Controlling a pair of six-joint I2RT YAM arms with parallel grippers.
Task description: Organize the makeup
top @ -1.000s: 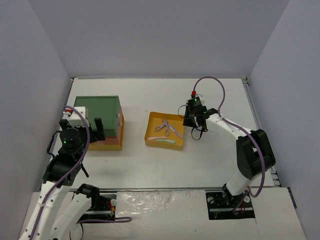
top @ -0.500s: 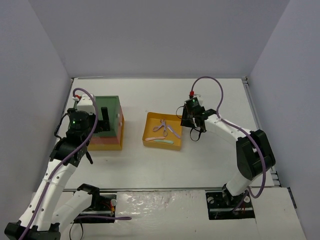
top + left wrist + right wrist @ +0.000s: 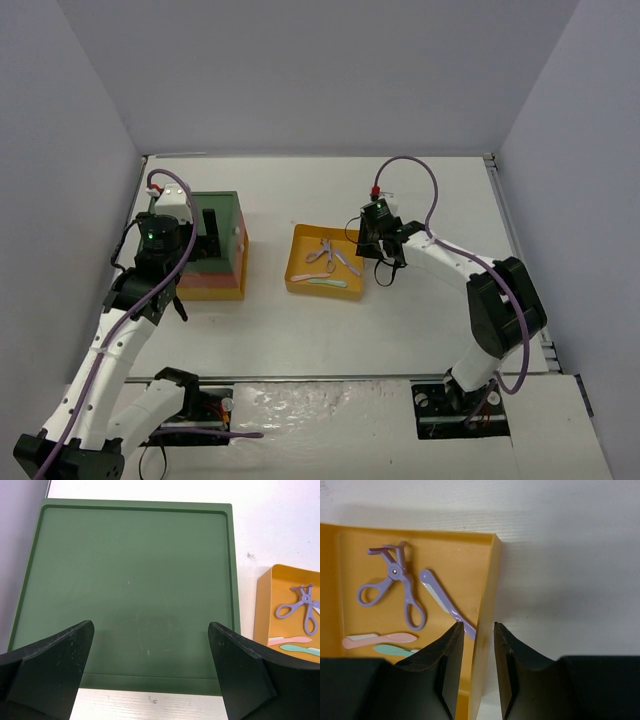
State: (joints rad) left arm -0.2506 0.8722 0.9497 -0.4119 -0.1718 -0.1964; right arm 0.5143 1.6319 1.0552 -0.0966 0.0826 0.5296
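A yellow tray (image 3: 298, 272) sits mid-table and holds a lavender scissor-like tool (image 3: 395, 582), a lavender stick (image 3: 440, 597), a pink stick (image 3: 380, 640) and a mint stick (image 3: 395, 650). My right gripper (image 3: 477, 645) straddles the tray's right wall (image 3: 487, 580), one finger inside and one outside, nearly closed on it. It also shows in the top view (image 3: 368, 245). My left gripper (image 3: 150, 675) is open and empty above the near edge of the green-topped drawer box (image 3: 130, 580). Sponges, dark sticks and green discs are out of view.
The drawer box (image 3: 228, 205) stands at the left, with red and yellow sides, close to the left wall. The tray (image 3: 264, 605) lies just right of it. White table surface lies beyond and to the right of the tray.
My left arm has moved slightly further over the drawer box top. My right gripper and the yellow tray have shifted slightly to the left together.
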